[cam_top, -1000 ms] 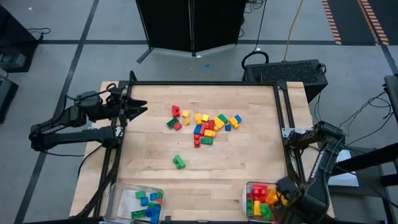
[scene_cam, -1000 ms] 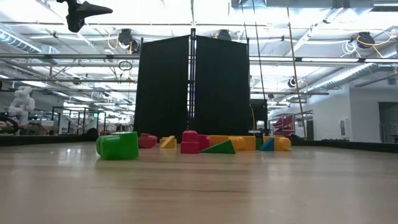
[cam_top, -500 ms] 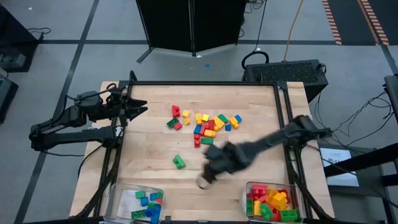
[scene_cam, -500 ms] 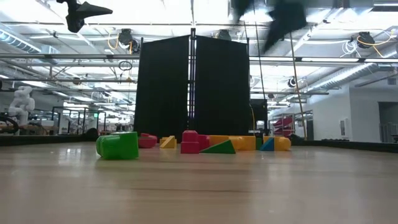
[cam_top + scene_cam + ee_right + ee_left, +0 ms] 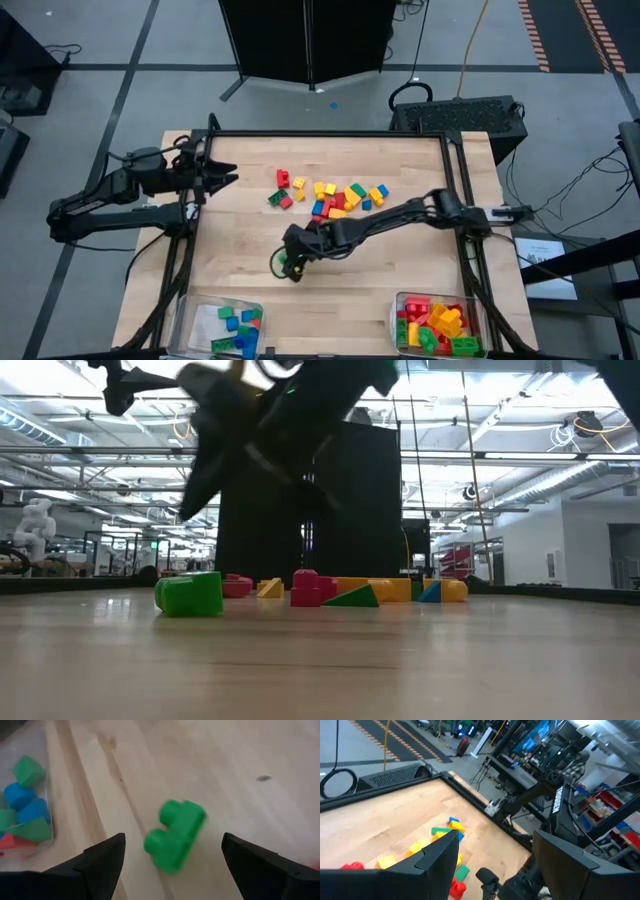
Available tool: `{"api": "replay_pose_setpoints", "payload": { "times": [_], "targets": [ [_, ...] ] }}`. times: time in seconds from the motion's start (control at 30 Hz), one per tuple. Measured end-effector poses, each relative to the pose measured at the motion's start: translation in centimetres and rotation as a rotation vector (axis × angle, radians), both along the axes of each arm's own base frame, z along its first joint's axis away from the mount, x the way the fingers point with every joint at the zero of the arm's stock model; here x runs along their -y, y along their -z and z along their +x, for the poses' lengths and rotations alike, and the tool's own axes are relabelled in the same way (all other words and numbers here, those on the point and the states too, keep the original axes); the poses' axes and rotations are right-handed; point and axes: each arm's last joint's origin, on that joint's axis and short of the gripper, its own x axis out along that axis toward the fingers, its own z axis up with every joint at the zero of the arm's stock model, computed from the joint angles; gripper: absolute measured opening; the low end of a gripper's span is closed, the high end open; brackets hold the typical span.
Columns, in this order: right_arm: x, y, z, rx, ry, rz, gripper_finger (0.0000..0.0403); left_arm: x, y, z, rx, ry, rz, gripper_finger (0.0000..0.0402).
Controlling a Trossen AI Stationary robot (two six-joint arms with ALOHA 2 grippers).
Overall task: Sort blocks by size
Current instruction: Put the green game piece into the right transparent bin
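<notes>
Just a bright green two-stud block [image 5: 176, 835], alone on wood.

You see a smooth, pale wood table [image 5: 400, 270], shiny plastic blocks [image 5: 335, 198], two see-through plastic bins [image 5: 190, 320], and dull black gripper fingers [image 5: 102, 862].
</notes>
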Motion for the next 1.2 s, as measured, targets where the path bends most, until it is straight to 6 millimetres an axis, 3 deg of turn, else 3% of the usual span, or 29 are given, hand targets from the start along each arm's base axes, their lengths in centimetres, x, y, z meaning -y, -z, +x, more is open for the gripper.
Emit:
{"api": "replay_pose_setpoints", "payload": {
  "times": [0.27,0.5,0.6,0.73,0.83,0.97,1.07,1.2],
  "targets": [
    [-1.5,3.7,3.6,-0.095,0.011,-0.06,0.0322,0.1,0.6,-0.1,-0.064,0.007,-0.019,0.0255],
    [-1.4,6.2,5.0,-0.271,0.113,-0.119,0.031,0.1,0.6,-0.1,-0.061,0.008,-0.017,0.0255],
    [-1.3,6.7,4.9,-0.305,0.175,-0.106,0.0268,0.1,0.6,-0.1,-0.062,0.009,-0.011,0.0255],
    [-1.0,6.9,4.2,-0.37,0.282,-0.083,0.016,0.1,0.6,-0.1,-0.062,0.009,-0.01,0.0255],
    [-0.9,6.4,3.8,-0.403,0.299,-0.059,0.0144,0.1,0.6,-0.1,-0.063,0.011,-0.003,0.0255],
    [-0.8,3.4,2.6,-0.444,0.286,-0.051,0.0144,0.1,0.6,-0.1,-0.068,0.014,0.014,0.0255],
    [-1.1,0.9,0.6,-0.541,0.283,-0.091,0.0144,-0.1,1.0,0.1,-0.112,-0.017,0.008,0.0255],
    [-1.5,-7.3,-3.7,-0.537,0.349,-0.15,0.0144,-0.6,2.2,1.2,-0.255,-0.074,0.0,0.0255]
  ]
}}
